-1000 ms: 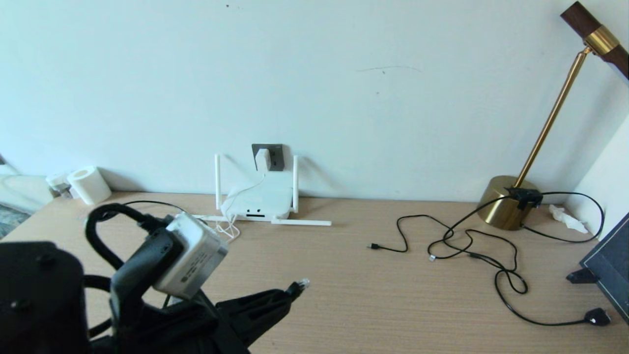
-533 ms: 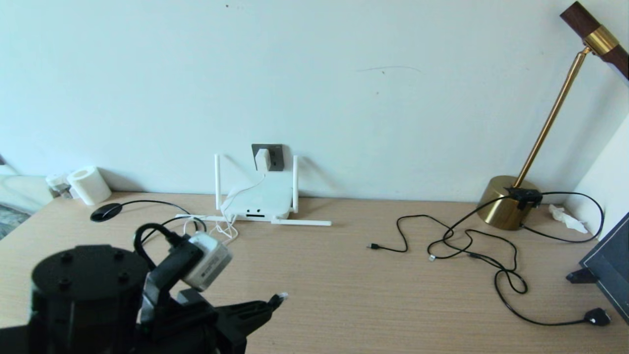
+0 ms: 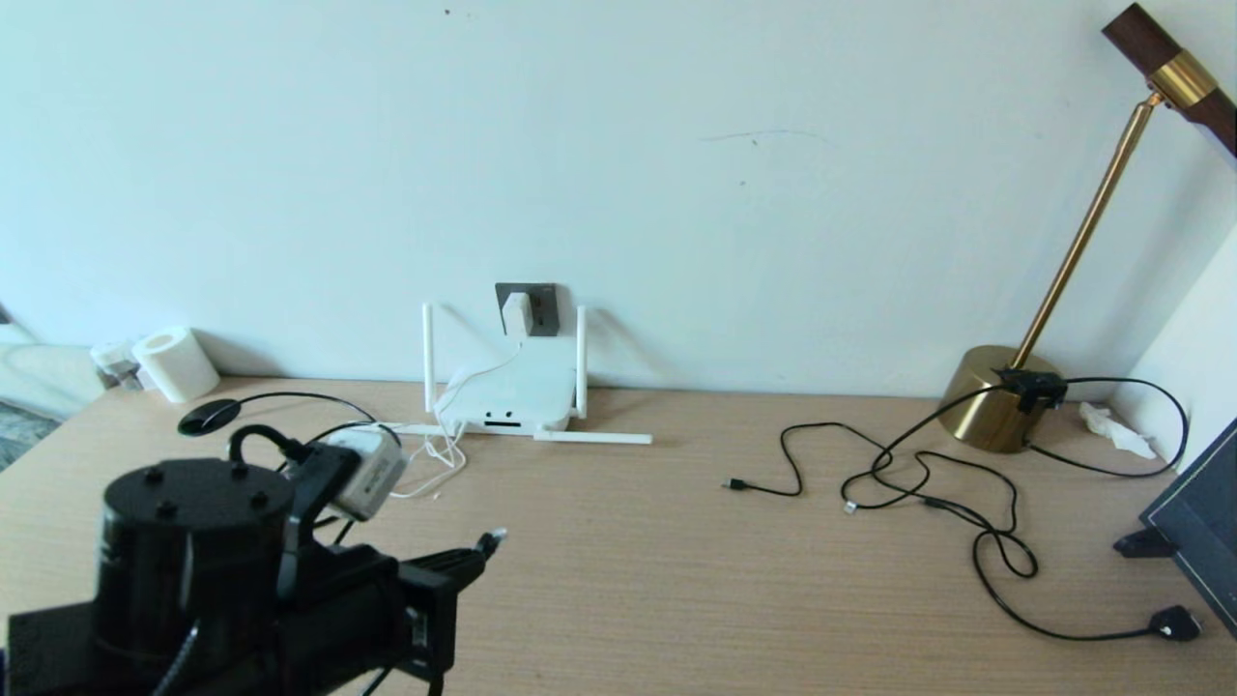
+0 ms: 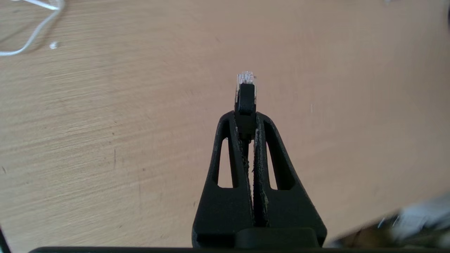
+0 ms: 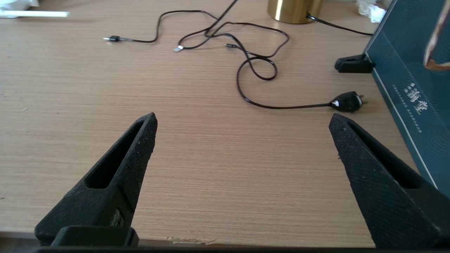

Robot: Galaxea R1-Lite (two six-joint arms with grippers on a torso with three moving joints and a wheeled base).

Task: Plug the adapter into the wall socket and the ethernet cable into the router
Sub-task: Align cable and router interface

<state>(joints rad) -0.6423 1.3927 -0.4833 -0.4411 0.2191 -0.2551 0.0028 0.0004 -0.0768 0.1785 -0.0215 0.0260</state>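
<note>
The white adapter (image 3: 517, 314) sits in the dark grey wall socket (image 3: 537, 307), and its thin white cord hangs down to the router (image 3: 507, 391). That flat white router lies against the wall with two antennas upright and two lying flat. My left gripper (image 3: 472, 558) (image 4: 245, 117) is low over the desk's front left, shut on the black boot of the ethernet cable (image 4: 245, 95). Its clear plug (image 3: 495, 535) sticks out past the fingertips, pointing toward the back. The rest of the cable is hidden behind my arm. My right gripper (image 5: 242, 121) stands open over bare desk.
A brass lamp base (image 3: 1000, 396) stands at the back right, with thin black cords (image 3: 918, 474) and a flat black plug (image 3: 1174, 623) spread in front of it. A dark box (image 3: 1198, 522) is at the right edge. A paper roll (image 3: 176, 362) and a black oval object (image 3: 208, 416) are at the back left.
My left arm has dropped and swung left, carrying the ethernet plug leftward and a little toward the router. The right arm and everything else stay put.
</note>
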